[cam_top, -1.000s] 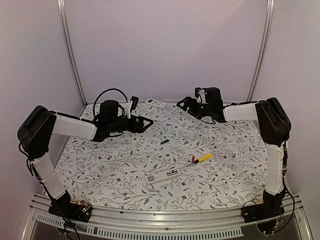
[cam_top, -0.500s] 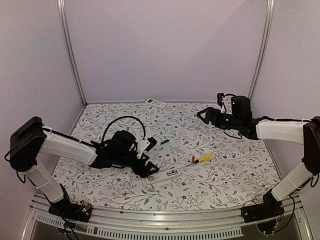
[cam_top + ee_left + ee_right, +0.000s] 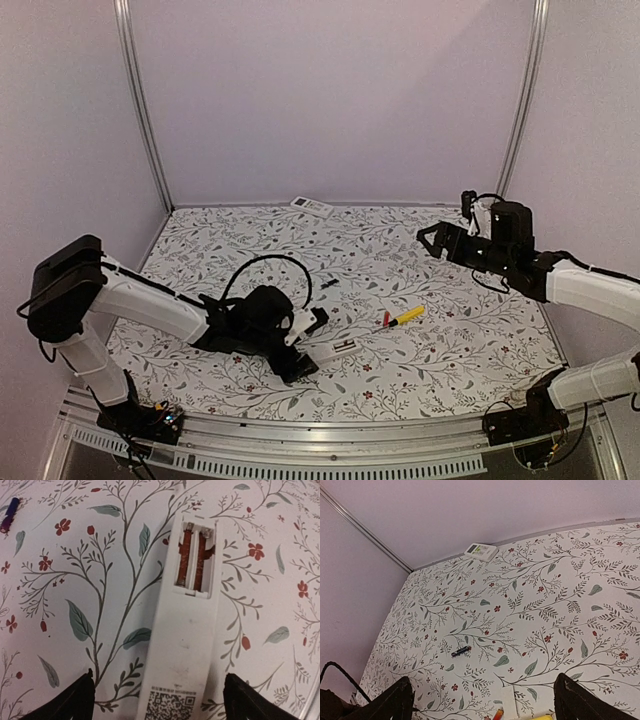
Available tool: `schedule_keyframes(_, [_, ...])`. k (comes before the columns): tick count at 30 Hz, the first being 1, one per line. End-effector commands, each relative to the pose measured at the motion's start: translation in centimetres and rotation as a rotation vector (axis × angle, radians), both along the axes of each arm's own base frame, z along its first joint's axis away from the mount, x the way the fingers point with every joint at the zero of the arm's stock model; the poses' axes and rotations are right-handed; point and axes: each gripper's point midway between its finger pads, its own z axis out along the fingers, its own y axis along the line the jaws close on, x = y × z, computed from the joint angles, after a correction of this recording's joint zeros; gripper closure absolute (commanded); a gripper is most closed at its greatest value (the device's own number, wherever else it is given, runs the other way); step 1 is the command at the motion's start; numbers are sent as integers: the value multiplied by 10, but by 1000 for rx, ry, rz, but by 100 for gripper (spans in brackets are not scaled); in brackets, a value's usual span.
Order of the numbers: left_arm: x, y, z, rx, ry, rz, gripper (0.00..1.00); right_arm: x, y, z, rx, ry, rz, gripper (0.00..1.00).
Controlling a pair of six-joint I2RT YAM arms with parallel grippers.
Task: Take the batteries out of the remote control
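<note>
- Spread wide, the left fingers (image 3: pixel 75 700) stand low over the table (image 3: pixel 200 260), one on each side of the remote control (image 3: pixel 185 630), and pinch nothing.
- In the left wrist view the remote control lies on its face between them, with a clear gap to each finger.
- Its battery compartment is uncovered. The two slots look empty, showing only rusty-brown metal, though the view is slightly blurred.
- In the top view the remote control lies near the front middle of the table, partly hidden under the left arm.
- Further back, the dark battery (image 3: pixel 328 284) lies alone on the flowered cloth, well apart from the remote control.
- To the right, the reddish battery (image 3: pixel 386 319) lies just beside the tip of the yellow-handled screwdriver (image 3: pixel 408 316).
- Over the far right of the table, the right fingers (image 3: pixel 395 700) hang in the air, spread and holding nothing.
- By the back wall lies a broader white remote (image 3: pixel 312 206).
</note>
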Motion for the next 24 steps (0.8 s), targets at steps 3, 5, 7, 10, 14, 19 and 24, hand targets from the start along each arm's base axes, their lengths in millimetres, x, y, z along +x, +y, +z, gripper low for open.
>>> schedule_keyframes(3, [-3,11,-13,131,-54,16,23,-6,-13,-7,-33,11,-41,4])
schedule_keyframes(5, [-2,12,-13,144,-72,24,34,-6,-14,-8,-33,13,-44,4])
schedule_keyframes(7, [-5,11,-13,156,-86,19,42,-7,-15,-9,-35,13,-48,4])
schedule_keyframes(10, [-10,12,-12,171,-98,9,54,-9,-18,-11,-38,12,-56,4])
schedule_keyframes(14, [-14,16,-5,150,-90,27,82,-12,-23,-11,-46,7,-74,4])
schedule_keyframes(19, [7,25,30,71,-106,147,91,-14,-28,-5,-53,-11,-95,4])
schedule_keyframes(24, [63,50,61,6,-50,378,94,-17,-32,6,-48,-38,-107,3])
